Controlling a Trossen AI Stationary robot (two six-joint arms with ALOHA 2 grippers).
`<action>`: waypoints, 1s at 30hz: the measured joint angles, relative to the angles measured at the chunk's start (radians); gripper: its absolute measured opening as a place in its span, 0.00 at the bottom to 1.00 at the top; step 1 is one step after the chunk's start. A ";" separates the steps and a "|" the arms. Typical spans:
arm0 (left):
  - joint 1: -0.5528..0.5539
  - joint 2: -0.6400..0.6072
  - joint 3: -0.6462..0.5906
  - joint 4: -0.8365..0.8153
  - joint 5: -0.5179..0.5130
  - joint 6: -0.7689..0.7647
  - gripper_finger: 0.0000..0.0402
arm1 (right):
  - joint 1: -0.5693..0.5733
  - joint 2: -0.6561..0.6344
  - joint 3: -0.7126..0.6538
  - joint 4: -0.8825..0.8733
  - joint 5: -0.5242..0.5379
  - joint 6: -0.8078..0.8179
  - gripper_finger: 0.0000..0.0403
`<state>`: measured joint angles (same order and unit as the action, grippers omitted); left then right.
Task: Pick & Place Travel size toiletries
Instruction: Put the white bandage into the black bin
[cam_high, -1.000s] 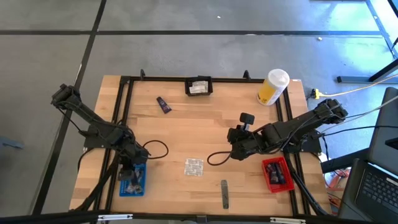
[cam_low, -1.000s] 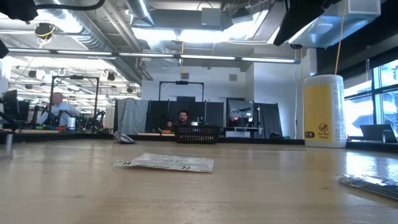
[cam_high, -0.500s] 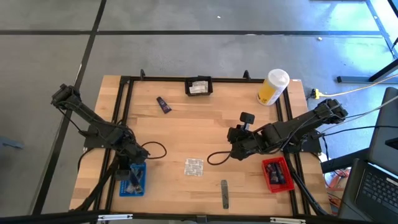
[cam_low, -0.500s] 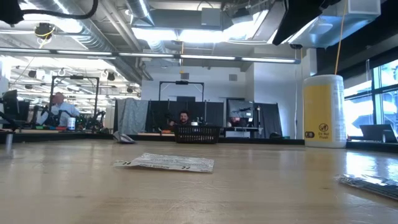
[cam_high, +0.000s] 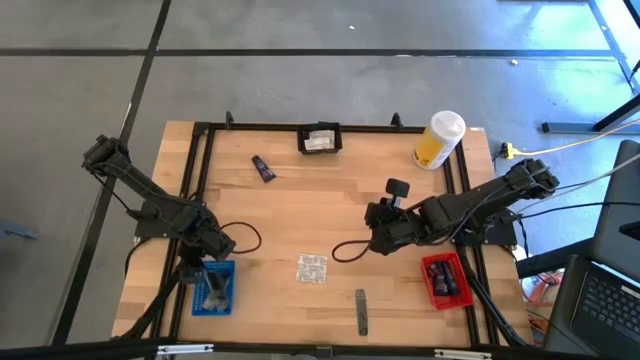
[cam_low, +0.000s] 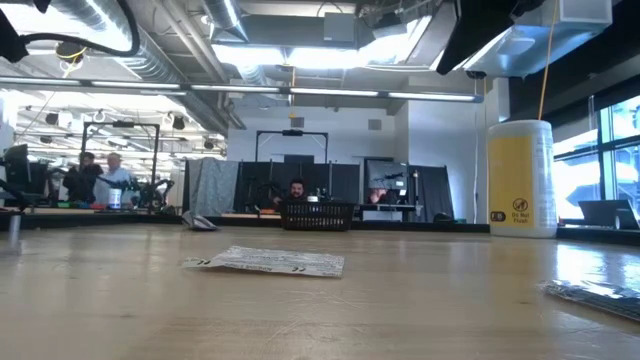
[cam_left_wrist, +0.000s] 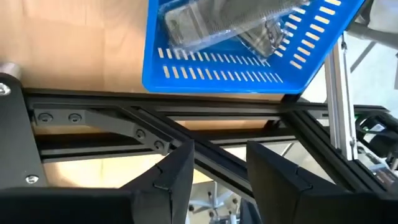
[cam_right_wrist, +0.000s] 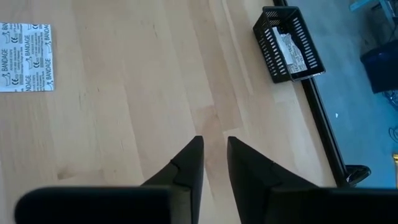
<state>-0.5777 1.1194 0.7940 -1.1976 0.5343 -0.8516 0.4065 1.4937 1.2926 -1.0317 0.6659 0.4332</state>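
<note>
Foil sachets (cam_high: 312, 268): seen flat mid-counter (cam_high: 320, 215), judged light, thin and slippery; best pinched at an edge
Grey stick (cam_high: 361, 310): laid near the front edge, judged stiff and slim; to be taken across its width
Purple tube (cam_high: 263, 169): lying far back
Left hand (cam_left_wrist: 216, 171): fingers apart, empty, by the blue tray (cam_high: 213, 288)
Right hand (cam_right_wrist: 214, 163): fingers narrowly apart, empty, over bare wood

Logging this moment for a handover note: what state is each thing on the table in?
left gripper: open, empty, above the blue tray
right gripper: slightly open, empty, over bare wood
blue tray: holds clear packets
red tray: holds items
black basket: holds a packet
bandage sheet: flat, loose
grey stick: flat, loose
purple tube: lying down
yellow container: capped
</note>
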 joint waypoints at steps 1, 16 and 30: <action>0.000 0.000 0.000 0.002 0.000 0.000 0.34 | 0.000 0.000 0.000 0.000 0.000 -0.001 0.19; 0.145 0.000 0.000 0.124 0.010 -0.131 0.32 | 0.000 0.000 0.000 0.130 -0.045 -0.075 0.15; 0.372 0.000 0.000 0.802 -0.212 0.294 0.32 | 0.000 0.000 0.000 0.135 -0.054 -0.082 0.14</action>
<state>-0.2058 1.1194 0.7940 -0.3958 0.3226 -0.5579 0.4065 1.4937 1.2926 -0.8967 0.6121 0.3511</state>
